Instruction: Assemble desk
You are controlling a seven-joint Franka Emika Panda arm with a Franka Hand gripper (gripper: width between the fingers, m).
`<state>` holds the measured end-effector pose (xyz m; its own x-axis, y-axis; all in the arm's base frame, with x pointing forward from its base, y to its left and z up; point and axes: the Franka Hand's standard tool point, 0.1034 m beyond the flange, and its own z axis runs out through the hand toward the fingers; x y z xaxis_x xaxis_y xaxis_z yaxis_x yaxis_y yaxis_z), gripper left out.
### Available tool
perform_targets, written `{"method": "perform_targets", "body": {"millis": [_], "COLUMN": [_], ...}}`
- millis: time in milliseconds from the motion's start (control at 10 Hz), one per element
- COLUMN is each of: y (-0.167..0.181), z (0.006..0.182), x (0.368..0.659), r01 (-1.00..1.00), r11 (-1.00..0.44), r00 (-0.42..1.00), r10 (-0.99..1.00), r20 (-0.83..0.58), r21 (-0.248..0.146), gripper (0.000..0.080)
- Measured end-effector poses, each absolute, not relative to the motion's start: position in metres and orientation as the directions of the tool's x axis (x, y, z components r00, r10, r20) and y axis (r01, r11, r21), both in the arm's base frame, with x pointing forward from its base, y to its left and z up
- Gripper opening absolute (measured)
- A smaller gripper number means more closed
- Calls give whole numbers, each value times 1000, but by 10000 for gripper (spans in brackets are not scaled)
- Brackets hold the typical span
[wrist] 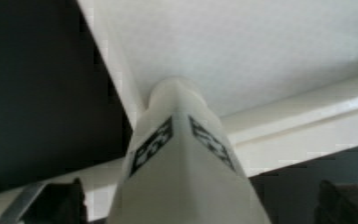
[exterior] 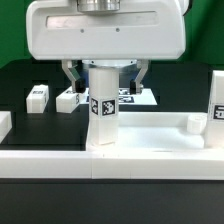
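Desk assembly stands at the leg-fitting step: one white leg (exterior: 102, 110) is upright on the tray-like desk top (exterior: 150, 135), at its near corner toward the exterior view's left, where a socket would sit. The gripper (exterior: 104, 72) hangs directly over that leg with its jaws spread wide, one dark finger (exterior: 72, 75) on each side of the leg's top and apart from it, so nothing is being gripped. The wrist view agrees: the leg (wrist: 185, 150) runs away from the camera toward the white slab (wrist: 247, 50), and the finger tips (wrist: 51, 200) sit clear of it on both sides.

My judgement is that this leg has been let go in its socket. Whether it is fully seated I cannot tell, since its foot is hidden behind the slab's near wall. The next move likely calls for either closing on the leg again to turn it further home, or lifting straight up clear of it and going for another leg.

As a container, the tray holds this leg plus a raised socket (exterior: 191, 124) on the right. A second upright tagged leg (exterior: 217, 103) stands in the tray at the far right edge. Two loose legs (exterior: 38, 97) (exterior: 68, 100) lie on the black table (exterior: 30, 75) behind to the left, just beside each other, near the marker board (exterior: 140, 97).
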<state>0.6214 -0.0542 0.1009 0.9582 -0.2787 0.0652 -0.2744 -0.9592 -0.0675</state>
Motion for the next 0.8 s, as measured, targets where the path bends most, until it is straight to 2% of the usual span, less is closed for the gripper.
{"method": "perform_targets", "body": {"millis": [400, 600, 800], "y": [-56, -60, -61], "z": [103, 103, 103], "x": [624, 623, 623], "r01": [142, 294, 337], "r11": [-990, -956, -941], "r00": [987, 953, 938], "r10": [142, 294, 338], "r20": [76, 73, 72], "r21": [6, 20, 24], "gripper": [648, 648, 648]}}
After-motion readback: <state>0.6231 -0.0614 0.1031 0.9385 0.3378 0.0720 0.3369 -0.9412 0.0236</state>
